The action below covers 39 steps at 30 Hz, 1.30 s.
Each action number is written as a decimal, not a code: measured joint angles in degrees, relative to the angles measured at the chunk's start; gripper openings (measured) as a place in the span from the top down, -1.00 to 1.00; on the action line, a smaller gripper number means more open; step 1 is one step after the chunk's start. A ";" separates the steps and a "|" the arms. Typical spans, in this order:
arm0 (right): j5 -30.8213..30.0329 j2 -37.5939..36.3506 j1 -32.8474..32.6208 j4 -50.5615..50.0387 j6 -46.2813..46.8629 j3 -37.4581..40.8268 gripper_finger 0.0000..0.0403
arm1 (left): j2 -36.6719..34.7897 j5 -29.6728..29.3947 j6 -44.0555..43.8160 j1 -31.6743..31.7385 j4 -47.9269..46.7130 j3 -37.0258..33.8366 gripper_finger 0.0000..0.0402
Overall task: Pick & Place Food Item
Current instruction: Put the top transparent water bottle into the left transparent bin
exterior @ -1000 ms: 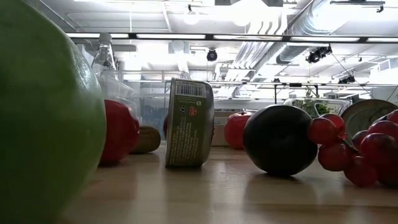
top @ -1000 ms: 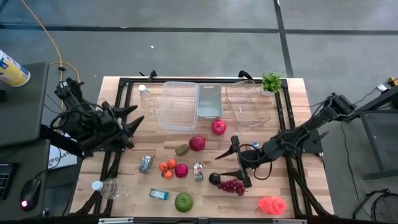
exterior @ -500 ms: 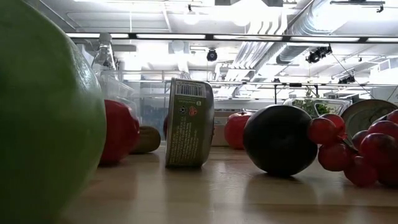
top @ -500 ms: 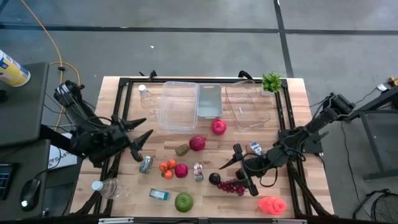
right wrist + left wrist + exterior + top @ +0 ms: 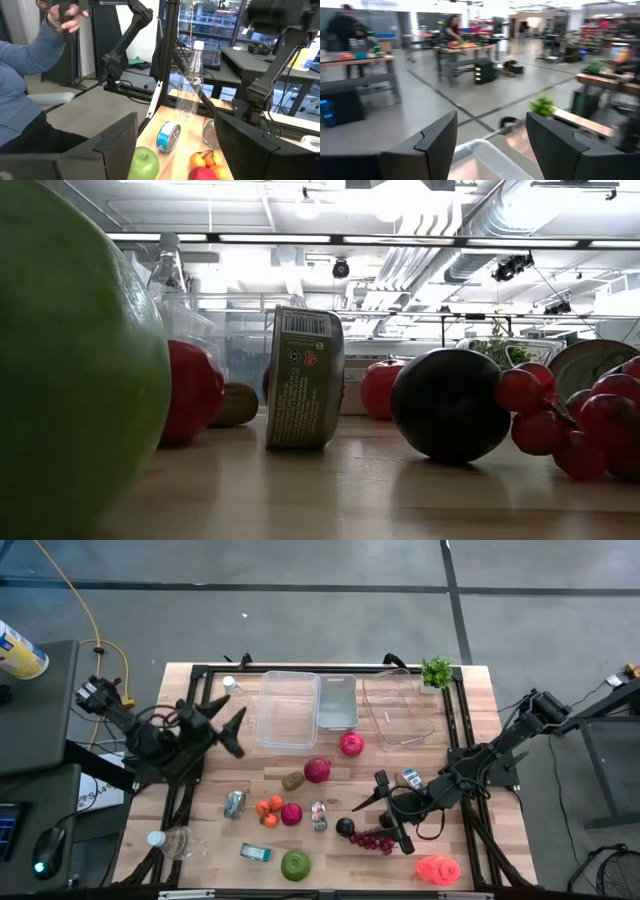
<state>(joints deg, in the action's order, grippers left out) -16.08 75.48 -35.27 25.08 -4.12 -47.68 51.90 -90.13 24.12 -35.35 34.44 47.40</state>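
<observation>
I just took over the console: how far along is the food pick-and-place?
Nothing looks placed yet: the clear bins are empty. Both grippers are open and empty, the right gripper hovering by the grapes, the left gripper raised near the bins. All fruit remains on the table.

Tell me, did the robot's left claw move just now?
Yes. The left gripper swung away from the small can and up toward the clear tub, its fingers open and empty.

Red grapes lie loose on the table, beside a dark plum.
</observation>
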 joint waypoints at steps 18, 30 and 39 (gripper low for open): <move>3.01 -0.04 0.00 -2.27 1.57 0.00 -0.25 | 9.46 11.49 -5.35 10.28 -3.52 0.02 -0.14; 3.21 -0.04 -0.04 -2.46 4.57 0.00 -0.25 | -3.00 31.75 -21.42 -0.33 -30.92 0.07 -0.14; 3.19 -0.04 -0.04 -2.21 4.59 0.00 -0.25 | -6.12 49.34 -38.95 12.37 -52.38 0.35 -0.14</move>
<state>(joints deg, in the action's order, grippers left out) -12.88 75.44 -35.31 22.87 0.47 -47.68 45.78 -40.79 -14.83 -22.99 -17.94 47.75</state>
